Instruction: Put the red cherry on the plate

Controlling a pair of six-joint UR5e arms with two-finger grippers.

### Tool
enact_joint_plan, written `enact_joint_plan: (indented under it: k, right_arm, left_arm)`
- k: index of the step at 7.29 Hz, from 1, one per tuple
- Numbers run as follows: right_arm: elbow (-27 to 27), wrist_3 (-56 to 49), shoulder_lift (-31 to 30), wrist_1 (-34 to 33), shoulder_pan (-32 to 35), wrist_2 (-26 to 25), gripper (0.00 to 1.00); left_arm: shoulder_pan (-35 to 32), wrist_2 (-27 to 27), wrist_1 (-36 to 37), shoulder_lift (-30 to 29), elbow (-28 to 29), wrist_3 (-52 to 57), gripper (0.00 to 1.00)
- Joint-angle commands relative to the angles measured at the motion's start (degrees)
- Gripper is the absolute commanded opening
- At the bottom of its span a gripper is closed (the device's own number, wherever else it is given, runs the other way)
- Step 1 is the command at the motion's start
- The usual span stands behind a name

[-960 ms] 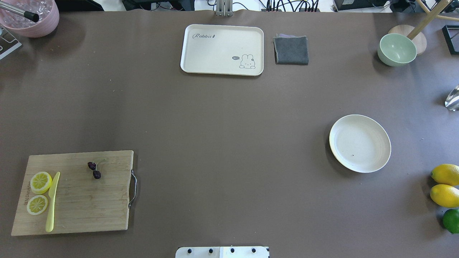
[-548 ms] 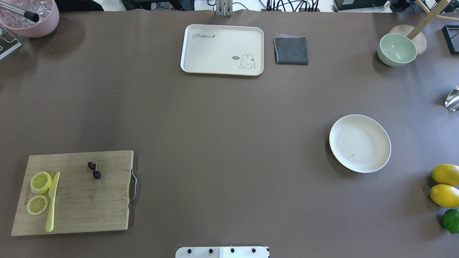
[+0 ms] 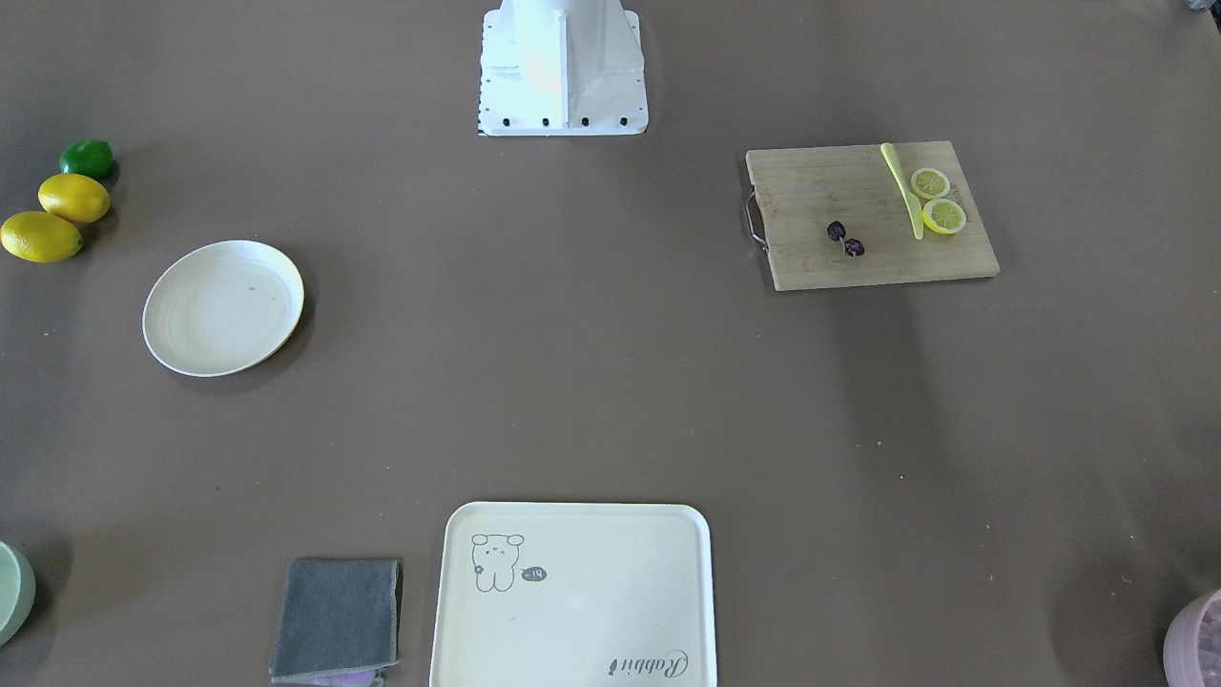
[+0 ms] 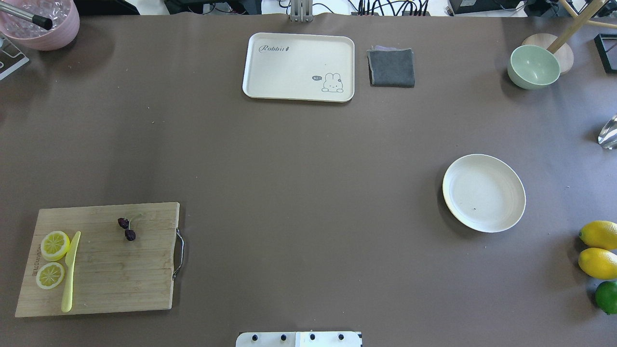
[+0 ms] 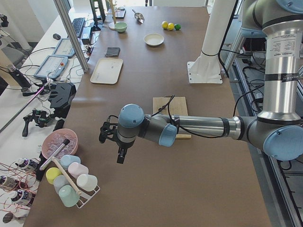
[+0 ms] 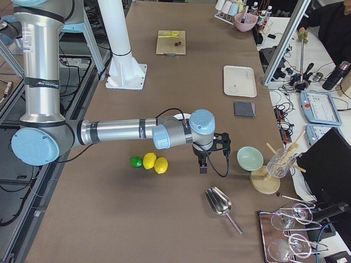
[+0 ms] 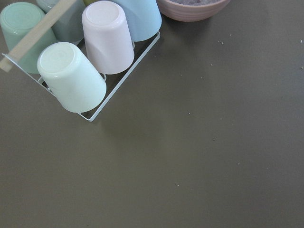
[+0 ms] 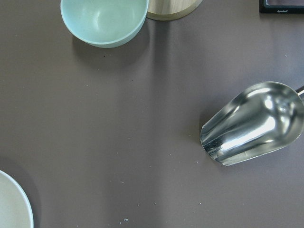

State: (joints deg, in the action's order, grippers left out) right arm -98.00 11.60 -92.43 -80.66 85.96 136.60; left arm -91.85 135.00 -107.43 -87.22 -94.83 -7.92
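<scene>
Landmark: rectangular bamboo cutting board with a metal handle, on the robot's left half of the brown table.
Red cherry: one pair of small dark purple-red cherries joined by thin stems, lying on the board's far half, nearer the handle than the slices.
Plate: one round cream-white shallow plate, bare but for a dark speck, well apart from the board across the table.
Lemon slices: two, at the board's end away from the handle.
Knife: one pale yellow plastic knife, on the board just beside the slices.
Whole fruit: two yellow lemons and one green lime, farther from the board than the plate.
Tray: one cream rectangular tray, well beyond the board; it reads "Rabbit", with a rabbit drawing and a "hi~" bubble.
Board lettering: too small to read.
Cloth: one folded grey cloth, on the tray's side away from the board.
Left gripper: hangs above bare table, off the board; released or clenched, I cannot tell.
Right gripper: far from the board, beyond the plate; its state I cannot tell.
Side views only: both arms; overhead and front views show neither.
Left wrist view: upturned pastel cups in a wire rack, five countable.
Right wrist view: shiny metal scoop in part, mint-green bowl.
</scene>
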Motion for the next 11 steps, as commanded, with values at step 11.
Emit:
enact_joint_plan:
  k: [11]
  right_arm:
    - [0.3, 12.7, 1.1, 14.4, -10.0, -1.7, 1.0]
  left_arm:
    - [1.1, 0.4, -2.5, -0.9, -0.3, -0.3, 0.98]
